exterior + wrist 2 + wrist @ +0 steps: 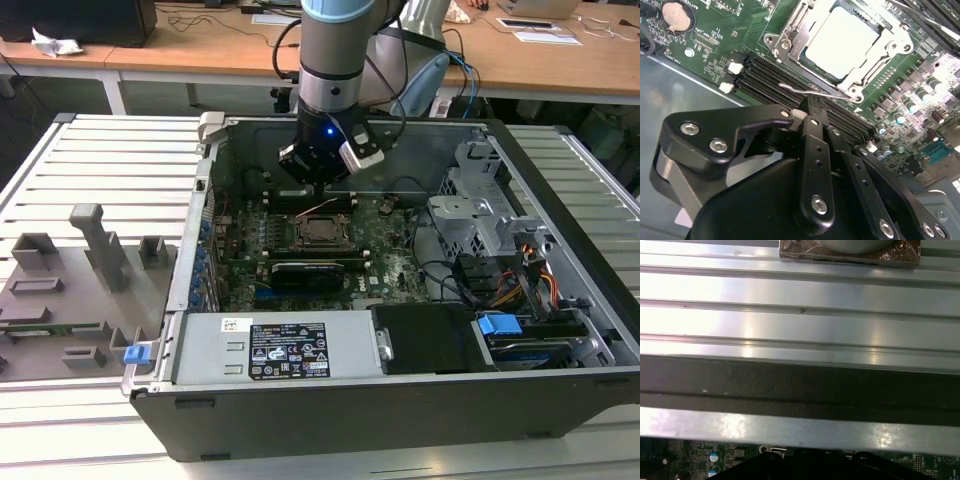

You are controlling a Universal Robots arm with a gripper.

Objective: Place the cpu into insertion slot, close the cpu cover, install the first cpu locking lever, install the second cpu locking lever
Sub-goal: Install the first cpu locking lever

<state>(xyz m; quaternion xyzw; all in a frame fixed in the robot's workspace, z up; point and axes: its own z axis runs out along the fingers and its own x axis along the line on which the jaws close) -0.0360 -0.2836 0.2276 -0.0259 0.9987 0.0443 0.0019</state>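
Black end effector, fingers closed together, touches one thin silver locking lever just beside one silver-grey square cpu under its metal cover.

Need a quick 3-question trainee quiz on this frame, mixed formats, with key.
1. True or false: the cpu lies in the insertion slot.
2. In the second wrist view, what is nearest the end effector tip? A) coin cell battery B) thin wire locking lever C) blue drive clip
3. Fill in: the cpu cover is folded ____ (up/down) over the cpu.

Key: 1 true; 2 B; 3 down.
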